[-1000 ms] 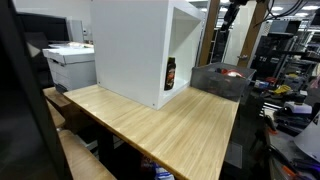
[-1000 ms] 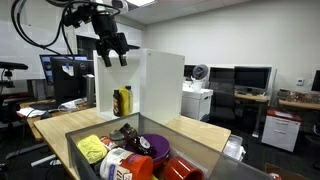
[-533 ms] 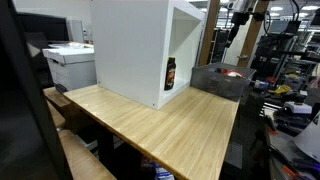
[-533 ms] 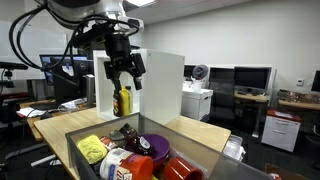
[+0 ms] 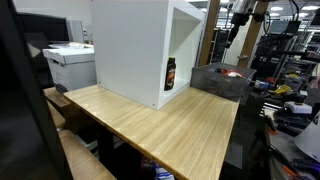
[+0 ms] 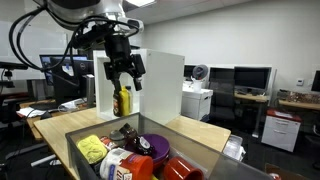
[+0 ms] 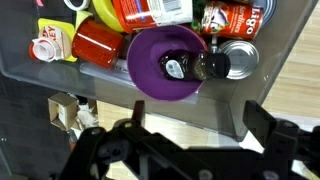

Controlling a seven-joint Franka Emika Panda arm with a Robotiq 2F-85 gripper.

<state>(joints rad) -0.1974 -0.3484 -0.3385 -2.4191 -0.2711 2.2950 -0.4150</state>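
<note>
My gripper (image 6: 126, 80) is open and empty. It hangs in the air in front of the white cabinet (image 6: 160, 85) and above the far end of a grey bin (image 6: 80, 138). In the wrist view the open fingers (image 7: 197, 107) frame the bin's wall, just short of a purple bowl (image 7: 160, 62) with a dark bottle (image 7: 195, 67) lying in it. Red cans (image 7: 150, 10), a tin can (image 7: 238, 57) and a yellow item (image 7: 100, 12) lie around the bowl. A bottle (image 6: 123, 101) stands upright inside the cabinet; it also shows in an exterior view (image 5: 170, 73).
The cabinet (image 5: 130, 50) stands on a wooden table (image 5: 160, 125). The bin (image 5: 225, 80) sits at the table's end. A storage box (image 5: 70, 62) stands beside the table. Desks with monitors (image 6: 250, 78) fill the background.
Between one second and half a second ago the gripper came down and moved from beside the cabinet top to over the bin's far end. Since then nothing has moved.
</note>
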